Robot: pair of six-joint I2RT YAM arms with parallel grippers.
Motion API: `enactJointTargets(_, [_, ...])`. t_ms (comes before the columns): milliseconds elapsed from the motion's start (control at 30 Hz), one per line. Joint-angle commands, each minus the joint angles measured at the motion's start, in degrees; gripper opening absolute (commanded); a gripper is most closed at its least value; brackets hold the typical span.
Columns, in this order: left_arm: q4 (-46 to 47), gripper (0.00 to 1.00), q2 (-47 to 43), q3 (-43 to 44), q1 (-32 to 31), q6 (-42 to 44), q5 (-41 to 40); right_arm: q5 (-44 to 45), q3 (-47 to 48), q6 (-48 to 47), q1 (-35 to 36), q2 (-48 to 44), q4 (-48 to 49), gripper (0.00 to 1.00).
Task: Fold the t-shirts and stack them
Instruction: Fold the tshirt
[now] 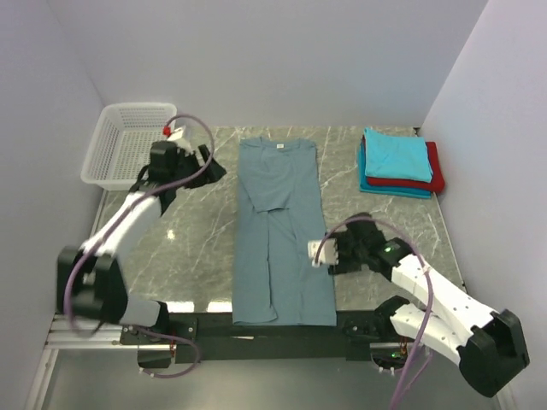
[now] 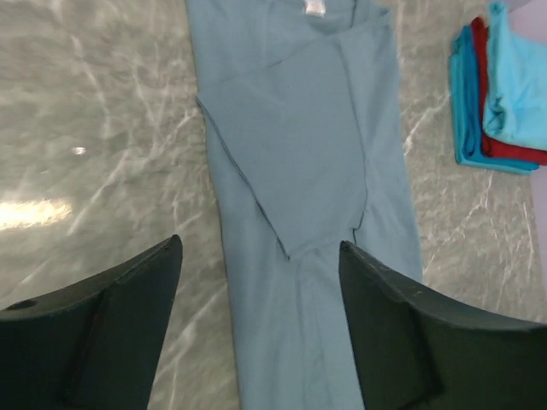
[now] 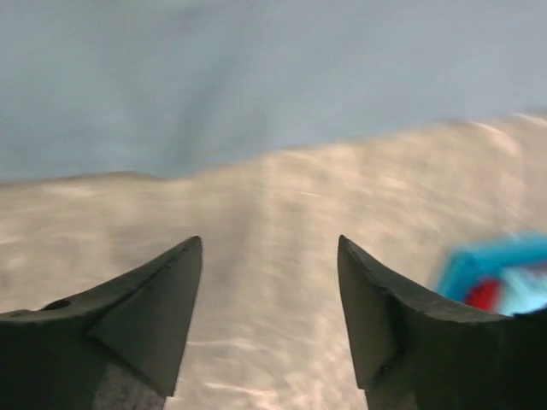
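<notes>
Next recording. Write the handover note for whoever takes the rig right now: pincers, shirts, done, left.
Left pincer: open, empty, left of the grey-blue shirt near its collar end.
Right pincer: open, empty, by the shirt's right edge, nearer the hem.
Shirts: grey-blue one lies mid-table as a long strip; folded pile, turquoise over red over teal, far right.
Done: both sides folded inward.
Left: fold it crosswise, add it to the pile.

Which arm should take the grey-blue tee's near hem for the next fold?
Right, probably. The right end effector, open, sits beside the grey-blue tee near its hem; the left end effector, also open, is up by the collar end.
</notes>
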Motion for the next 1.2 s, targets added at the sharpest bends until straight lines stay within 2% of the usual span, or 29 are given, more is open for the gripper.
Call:
enactJointTargets(0, [-0.4,0.78,11.7,7.2,-0.1,-5.1,7.1,-3.7,9.1,6.2,-4.4,-1.5,0.7,0.72])
enactJointTargets(33, [-0.7,0.76,18.4,11.4,-0.2,-5.2,7.7,-7.9,10.2,9.7,-6.1,-1.2,1.6,0.73])
enactJointTargets(100, [-2.8,0.72,24.8,16.5,-0.6,-4.3,6.5,-11.5,12.8,17.5,-10.5,1.3,8.4,0.79])
enactJointTargets(133, [-4.7,0.71,30.1,21.2,-0.7,-3.9,5.6,-13.7,13.7,24.9,-11.7,2.6,10.5,0.81])
enactJointTargets(200, [-6.4,0.7,34.9,25.8,-1.2,-2.8,3.2,-15.8,18.9,33.8,-14.5,7.5,11.7,0.81])
enactJointTargets(333, [-11.2,0.66,47.4,38.6,-1.3,-0.8,1.3,-21.0,24.5,39.6,-16.6,10.7,9.6,0.81])
enactJointTargets(433, [-11.3,0.63,52.7,44.0,-1.4,-0.5,4.3,-23.8,25.3,43.6,-16.5,10.2,10.7,0.81])
enactJointTargets(600, [-15.4,0.6,60.7,53.6,-2.8,0.1,4.2,-23.9,24.1,45.9,-16.7,9.6,13.4,0.81])
enactJointTargets(733, [-19.1,0.51,65.8,59.8,-3.4,0.8,3.8,-24.3,23.8,46.1,-16.9,9.5,13.6,0.81])
enactJointTargets(800, [-19.8,0.4,67.1,61.3,-3.5,1.1,3.4,-24.3,23.4,46.2,-17.0,9.0,14.1,0.81])
enactJointTargets(833, [-20.1,0.28,67.8,62.2,-3.5,1.2,3.0,-24.6,23.3,46.2,-17.1,8.9,14.2,0.81])
enactJointTargets(933, [-19.5,0.13,67.2,61.7,-3.4,1.0,-1.1,-25.5,23.0,46.2,-17.3,8.8,14.2,0.81])
enactJointTargets(967, [-18.9,0.02,66.8,61.4,-3.0,0.5,-2.6,-26.0,22.9,46.2,-17.3,8.8,14.1,0.81])
enactJointTargets(1167, [-16.2,0.0,62.6,57.8,1.4,-1.7,-11.9,-25.5,22.5,45.8,-17.4,9.4,13.7,0.81])
